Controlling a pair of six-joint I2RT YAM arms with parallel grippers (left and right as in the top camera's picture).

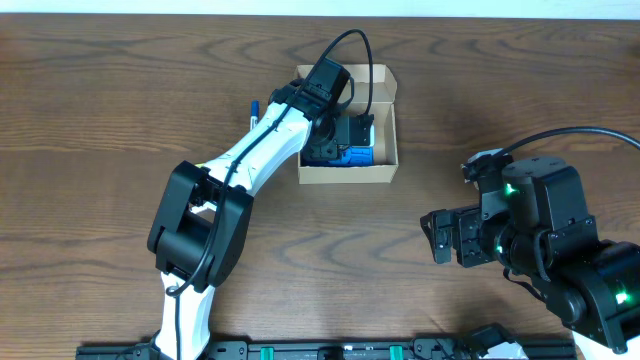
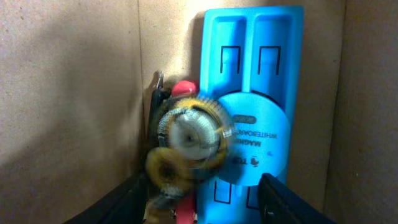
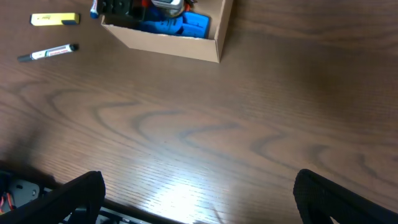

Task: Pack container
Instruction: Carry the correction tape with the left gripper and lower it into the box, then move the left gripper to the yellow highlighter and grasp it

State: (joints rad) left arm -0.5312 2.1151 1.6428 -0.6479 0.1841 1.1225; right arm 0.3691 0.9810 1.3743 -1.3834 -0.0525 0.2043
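Observation:
The container (image 1: 385,172) is a tan cardboard box, open, at the table's back middle. It also shows in the right wrist view (image 3: 186,42). My left gripper (image 1: 352,130) reaches down into it. In the left wrist view its fingers (image 2: 202,208) are spread open at the bottom edge. Beyond them, inside the box (image 2: 68,93), a blue plastic eraser (image 2: 261,81) lies flat. A blurred roll of yellowish and clear rings (image 2: 186,140) sits over a red thing (image 2: 182,88) next to it. My right gripper (image 1: 440,240) is open and empty over bare table (image 3: 199,199).
A blue-capped pen (image 1: 253,110) lies just left of the box, beside my left arm. In the right wrist view, a black-and-white marker (image 3: 47,53) and a yellow highlighter (image 3: 55,19) lie on the table beside the box. The table's front edge is well away from my right gripper.

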